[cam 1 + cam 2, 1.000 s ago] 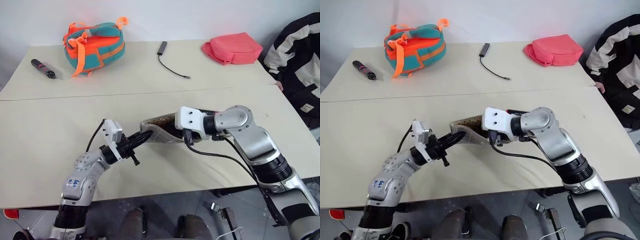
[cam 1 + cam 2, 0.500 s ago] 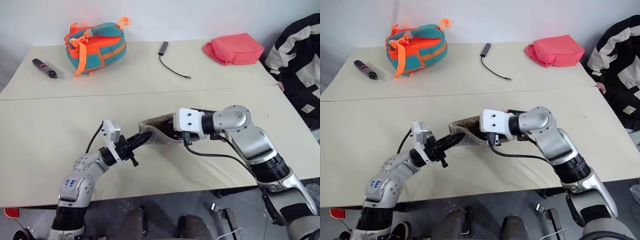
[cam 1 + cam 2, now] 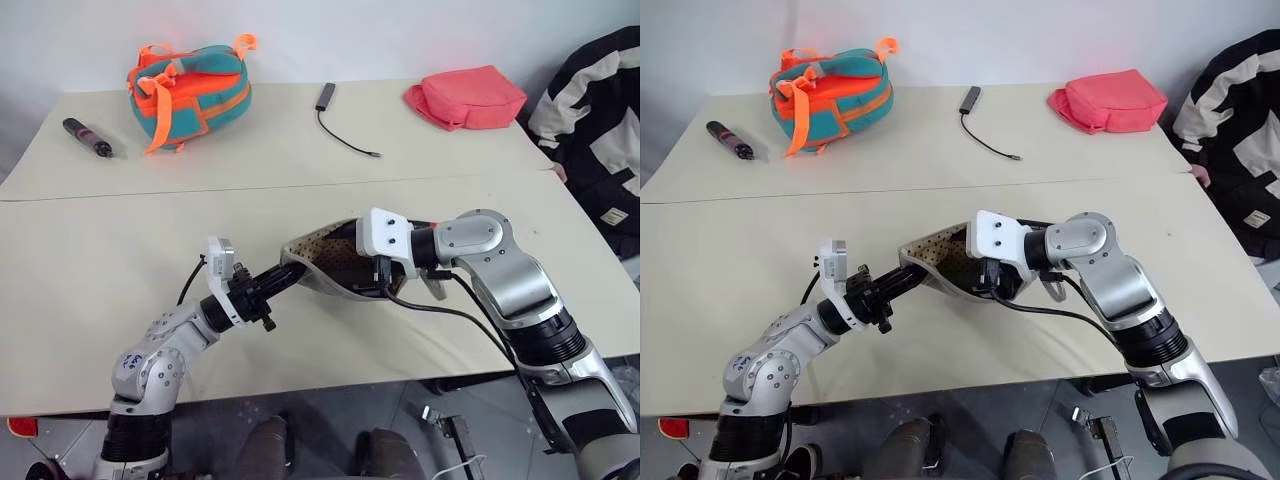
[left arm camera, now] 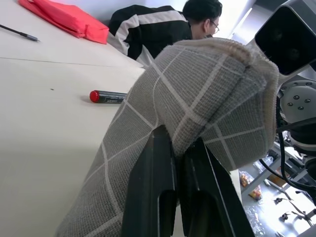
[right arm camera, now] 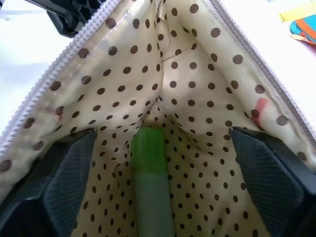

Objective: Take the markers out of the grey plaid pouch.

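The grey plaid pouch (image 3: 322,262) hangs just above the table's middle, its mouth spread and its dotted tan lining (image 5: 187,74) showing. My left gripper (image 4: 178,165) is shut on the pouch's edge from the left. My right gripper (image 5: 160,134) reaches into the mouth from the right. It is open, with its fingers (image 5: 69,182) spread against the lining. A bright green marker (image 5: 150,192) lies deep in the pouch between them, touching neither. A black marker (image 4: 106,96) with a red end lies on the table beyond the pouch.
At the table's back stand a teal-orange bag (image 3: 188,88), a dark stick (image 3: 87,138), a black cable with adapter (image 3: 340,125) and a coral-pink pouch (image 3: 465,97). A person in a black-and-white jacket (image 3: 595,130) sits at the right edge.
My right gripper has opened wide inside the pouch, and the pouch's mouth has spread. My left wrist has rolled a little with the pouch's edge still gripped.
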{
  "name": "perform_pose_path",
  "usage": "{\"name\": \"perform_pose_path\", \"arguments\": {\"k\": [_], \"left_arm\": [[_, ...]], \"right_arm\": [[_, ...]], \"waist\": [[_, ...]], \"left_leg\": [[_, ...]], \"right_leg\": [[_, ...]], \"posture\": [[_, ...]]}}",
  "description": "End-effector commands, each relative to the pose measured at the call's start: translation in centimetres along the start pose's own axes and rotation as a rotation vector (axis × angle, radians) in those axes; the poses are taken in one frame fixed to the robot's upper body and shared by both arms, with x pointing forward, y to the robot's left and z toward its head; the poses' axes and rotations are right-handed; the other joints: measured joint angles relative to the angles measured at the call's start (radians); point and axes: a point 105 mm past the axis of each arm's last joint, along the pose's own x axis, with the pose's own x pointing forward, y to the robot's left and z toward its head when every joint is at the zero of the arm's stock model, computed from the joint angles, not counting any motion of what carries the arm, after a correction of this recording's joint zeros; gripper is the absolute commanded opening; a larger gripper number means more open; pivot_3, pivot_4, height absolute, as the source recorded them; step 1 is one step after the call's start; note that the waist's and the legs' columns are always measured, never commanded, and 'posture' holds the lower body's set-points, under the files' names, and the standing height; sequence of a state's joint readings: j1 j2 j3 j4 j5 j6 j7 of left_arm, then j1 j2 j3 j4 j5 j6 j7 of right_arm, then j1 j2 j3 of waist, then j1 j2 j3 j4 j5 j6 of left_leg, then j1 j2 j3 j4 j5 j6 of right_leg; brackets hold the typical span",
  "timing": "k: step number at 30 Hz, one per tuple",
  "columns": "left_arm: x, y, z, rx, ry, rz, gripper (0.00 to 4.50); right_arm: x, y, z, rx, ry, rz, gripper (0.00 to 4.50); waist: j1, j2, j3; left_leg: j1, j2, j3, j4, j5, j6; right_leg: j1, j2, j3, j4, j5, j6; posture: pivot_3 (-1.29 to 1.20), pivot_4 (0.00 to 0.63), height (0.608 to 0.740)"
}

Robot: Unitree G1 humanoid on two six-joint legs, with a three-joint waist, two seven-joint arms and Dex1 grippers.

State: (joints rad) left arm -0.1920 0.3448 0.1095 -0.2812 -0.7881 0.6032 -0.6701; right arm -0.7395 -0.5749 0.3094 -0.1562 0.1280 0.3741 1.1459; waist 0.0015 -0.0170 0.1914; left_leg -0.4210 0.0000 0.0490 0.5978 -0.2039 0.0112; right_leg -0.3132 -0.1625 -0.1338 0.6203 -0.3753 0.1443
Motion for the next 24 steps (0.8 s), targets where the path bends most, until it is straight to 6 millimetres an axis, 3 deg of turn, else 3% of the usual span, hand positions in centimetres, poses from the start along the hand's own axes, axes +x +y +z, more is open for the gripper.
{"name": "perform_pose_path", "arguments": {"k": [1, 5, 10, 13, 16, 24], "left_arm": [[-0.2, -0.6, 1.4, 0.032, -0.048, -0.012, 0.00], [-0.4, -0.4, 1.4, -0.045, -0.065, -0.008, 0.00], [-0.5, -0.5, 1.2, -0.084, -0.039, -0.019, 0.00], [-0.4, -0.7, 1.1, -0.080, -0.035, -0.023, 0.00], [-0.2, -0.9, 1.1, -0.088, -0.037, -0.030, 0.00], [0.0, -1.0, 0.8, -0.085, -0.027, -0.030, 0.00]], "right_arm": [[-0.4, 0.1, 0.8, -0.073, -0.009, -0.001, 4.43], [-0.8, -0.3, 1.1, -0.256, 0.005, -0.005, 4.43], [-1.5, -0.6, 0.4, -0.270, 0.033, 0.005, 4.43], [-1.6, -0.8, 0.3, -0.237, 0.027, -0.002, 3.78], [-1.3, -0.5, -0.1, -0.291, 0.053, 0.013, 2.82], [-1.6, -1.2, -0.3, -0.380, 0.088, 0.013, 2.82]], "waist": [[0.001, 0.000, 0.000], [0.000, 0.000, 0.000], [0.000, 0.000, 0.000], [0.000, 0.000, 0.000], [0.000, 0.000, 0.000], [0.000, 0.000, 0.000]], "left_leg": [[0.000, 0.000, 0.000, 0.000, 0.000, 0.000], [0.000, 0.000, 0.000, 0.000, 0.000, 0.000], [0.000, 0.000, 0.000, 0.000, 0.000, 0.000], [0.000, 0.000, 0.000, 0.000, 0.000, 0.000], [0.000, 0.000, 0.000, 0.000, 0.000, 0.000], [0.000, 0.000, 0.000, 0.000, 0.000, 0.000]], "right_leg": [[0.000, 0.000, 0.000, 0.000, 0.000, 0.000], [0.000, 0.000, 0.000, 0.000, 0.000, 0.000], [0.000, 0.000, 0.000, 0.000, 0.000, 0.000], [0.000, 0.000, 0.000, 0.000, 0.000, 0.000], [0.000, 0.000, 0.000, 0.000, 0.000, 0.000], [0.000, 0.000, 0.000, 0.000, 0.000, 0.000]], "posture": [[0.00, 0.150, 0.740], [0.00, 0.150, 0.740], [0.00, 0.150, 0.740], [0.00, 0.150, 0.740], [0.00, 0.150, 0.740], [0.00, 0.150, 0.740]]}}
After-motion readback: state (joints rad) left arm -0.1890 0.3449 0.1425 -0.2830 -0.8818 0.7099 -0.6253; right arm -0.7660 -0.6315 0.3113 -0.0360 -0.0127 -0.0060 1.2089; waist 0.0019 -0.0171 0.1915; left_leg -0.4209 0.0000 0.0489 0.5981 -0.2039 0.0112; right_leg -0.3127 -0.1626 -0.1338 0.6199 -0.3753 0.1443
